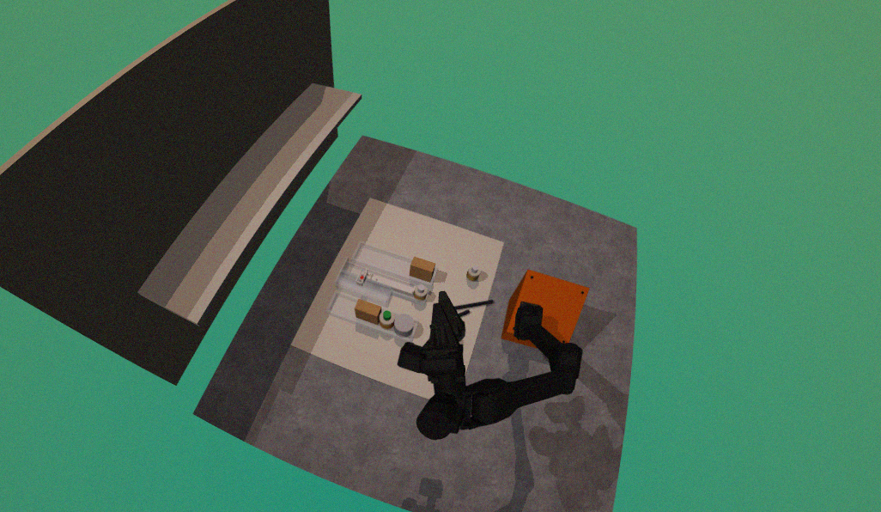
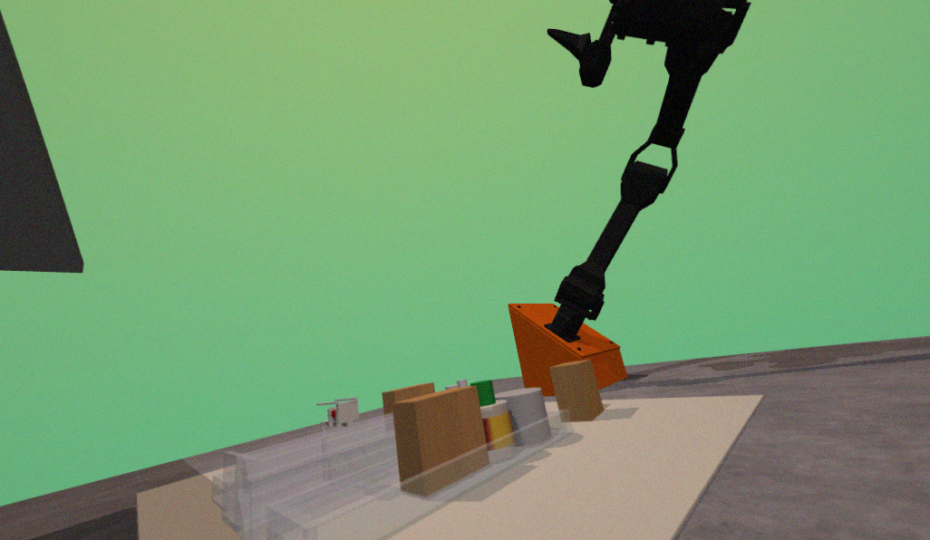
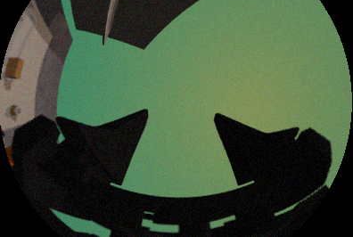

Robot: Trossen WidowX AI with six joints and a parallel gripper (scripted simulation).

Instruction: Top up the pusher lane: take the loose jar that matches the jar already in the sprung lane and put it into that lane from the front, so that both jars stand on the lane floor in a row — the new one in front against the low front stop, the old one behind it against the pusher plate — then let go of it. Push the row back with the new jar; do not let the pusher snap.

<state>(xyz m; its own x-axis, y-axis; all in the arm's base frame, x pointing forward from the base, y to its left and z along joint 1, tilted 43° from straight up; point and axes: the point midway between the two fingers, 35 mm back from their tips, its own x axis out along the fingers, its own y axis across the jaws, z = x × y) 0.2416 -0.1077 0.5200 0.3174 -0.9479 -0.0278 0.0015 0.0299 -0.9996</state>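
A loose jar (image 1: 473,273) (image 3: 14,110) with a pale top and yellowish-brown side stands upright on the cream mat in front of the lanes. A similar jar (image 1: 420,291) stands near the front end of the clear middle lane. White hardware with a red spot (image 1: 363,277) (image 2: 346,410) sits further back on that lane; the pusher plate's contact with the jar cannot be made out. My gripper (image 3: 182,115) is open and empty, high above the table, pointing away from the jars. In the exterior view one finger shows; the jars there are mostly hidden behind other goods.
One side lane holds a brown box (image 1: 422,268). The other holds a brown box (image 1: 367,310) (image 2: 438,438), a green-capped jar (image 1: 386,318) (image 2: 497,422) and a grey cylinder (image 1: 404,325) (image 2: 528,416). Another brown box (image 2: 576,390) stands on the mat near the orange base (image 1: 558,298) (image 2: 546,355).
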